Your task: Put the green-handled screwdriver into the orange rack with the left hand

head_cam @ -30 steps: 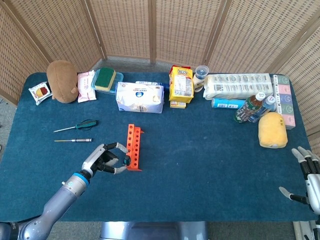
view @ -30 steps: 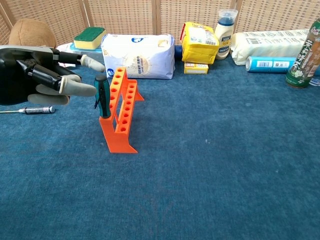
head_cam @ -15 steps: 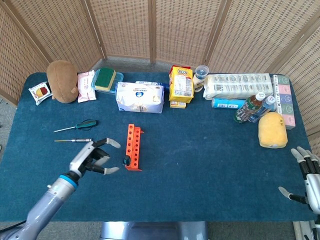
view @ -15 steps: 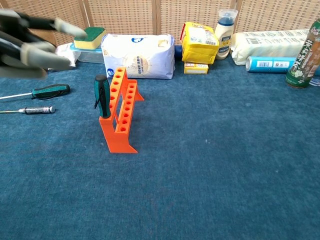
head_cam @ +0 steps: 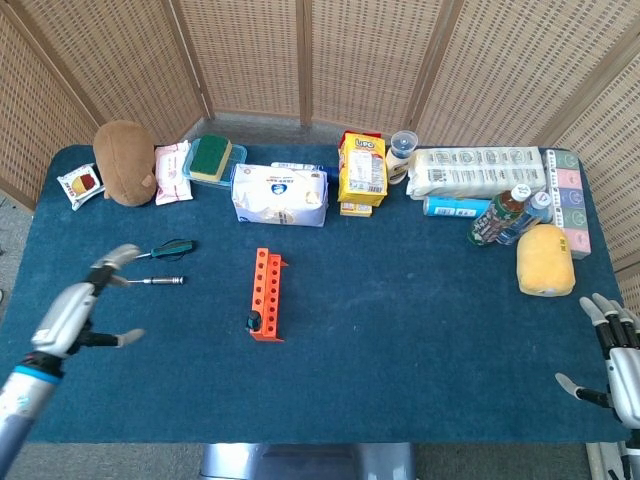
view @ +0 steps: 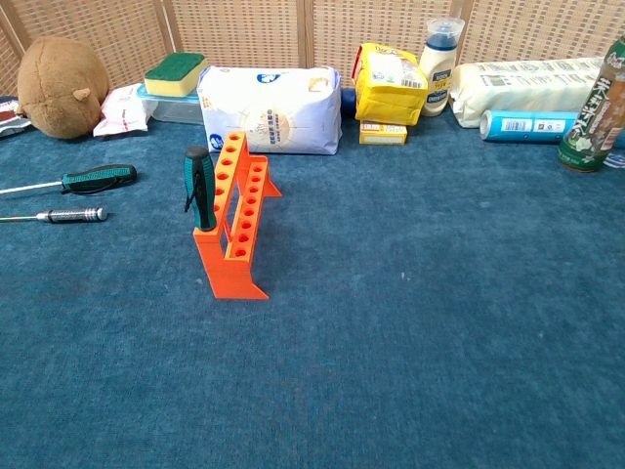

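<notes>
- Table (head_cam: pixel 400 330): blue cloth top, fills most of both views.
- Tissue pack (head_cam: pixel 279 194): white, upper centre, well behind the rack.
- Plush (head_cam: pixel 124 148): brown, upper left corner of the table.
- Left hand (head_cam: pixel 82 305): lower left of head view, out of chest view. Fingers spread, holding nothing, well apart from the rack.
- Right hand (head_cam: pixel 612 355): lower right edge of head view. Fingers spread, empty.
- Rack (view: pixel 234 215): orange, two stepped rows of holes, centre left. Stands upright on the cloth.
- Screwdriver (view: pixel 200 189): green-and-black handle, upright in the near end hole of the rack, handle above the rail, shaft hidden. Task judged complete from this placement.
- Second screwdriver (view: pixel 98 178): also green-handled, flat on the cloth at left, well apart from the rack.
- Small driver (view: pixel 70 214): metal handle, flat just below the second screwdriver.
- Handling, judged: light, rigid; rubbery handle likely grippy, shaft slick. Best held around the handle's middle, shaft left free for the hole. Rack looks light, apt to tip or slide if knocked sideways.
</notes>
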### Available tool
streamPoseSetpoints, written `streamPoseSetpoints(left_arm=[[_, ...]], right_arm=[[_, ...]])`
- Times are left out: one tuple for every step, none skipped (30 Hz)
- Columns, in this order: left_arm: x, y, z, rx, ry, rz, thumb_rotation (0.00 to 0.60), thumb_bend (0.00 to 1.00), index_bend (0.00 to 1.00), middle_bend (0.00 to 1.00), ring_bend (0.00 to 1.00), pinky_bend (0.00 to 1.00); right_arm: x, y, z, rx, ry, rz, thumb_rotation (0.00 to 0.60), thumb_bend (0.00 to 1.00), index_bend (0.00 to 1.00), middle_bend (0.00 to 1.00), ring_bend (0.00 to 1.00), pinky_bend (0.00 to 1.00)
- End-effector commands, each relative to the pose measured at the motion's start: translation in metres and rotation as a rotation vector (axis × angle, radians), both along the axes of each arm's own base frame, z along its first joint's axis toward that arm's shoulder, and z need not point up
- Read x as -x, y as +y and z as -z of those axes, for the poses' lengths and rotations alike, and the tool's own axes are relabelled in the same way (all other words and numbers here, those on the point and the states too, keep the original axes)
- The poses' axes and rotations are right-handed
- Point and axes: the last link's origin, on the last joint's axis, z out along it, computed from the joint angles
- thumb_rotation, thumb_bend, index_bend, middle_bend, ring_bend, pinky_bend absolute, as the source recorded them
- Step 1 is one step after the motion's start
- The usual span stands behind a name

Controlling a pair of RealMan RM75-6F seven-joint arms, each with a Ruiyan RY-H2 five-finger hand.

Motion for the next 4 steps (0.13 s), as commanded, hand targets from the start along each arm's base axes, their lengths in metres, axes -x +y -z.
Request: streamPoseSetpoints(left_arm=[[0.05,-0.03,-0.004,-0.182,0.218,0.042,0.6,0.09,0.0,0.0,0.0,0.22],[0.059,-0.037,-0.004,-0.221,0.241,0.038,0.6,0.09,0.0,0.0,0.0,0.21],[0.065,-0.042,-0.002,-0.238,0.241,0.039,0.6,0.09,0.0,0.0,0.0,0.2],[0.069,-0.046,0.0,-0.239,0.242,0.035,0.6,0.09,0.0,0.0,0.0,0.19]], right_arm=[[-0.001,0.0,0.001,0.0,0.001,-0.003,0.6,0.0,0.04,0.04,0.04,0.0],[-0.001,0.0,0.002,0.0,0.005,-0.002,0.6,0.0,0.04,0.04,0.04,0.0],[-0.001,0.0,0.002,0.002,0.007,-0.003,0.6,0.0,0.04,0.04,0.04,0.0],[-0.001,0.0,0.002,0.006,0.008,-0.005,0.6,0.0,0.04,0.04,0.04,0.0]])
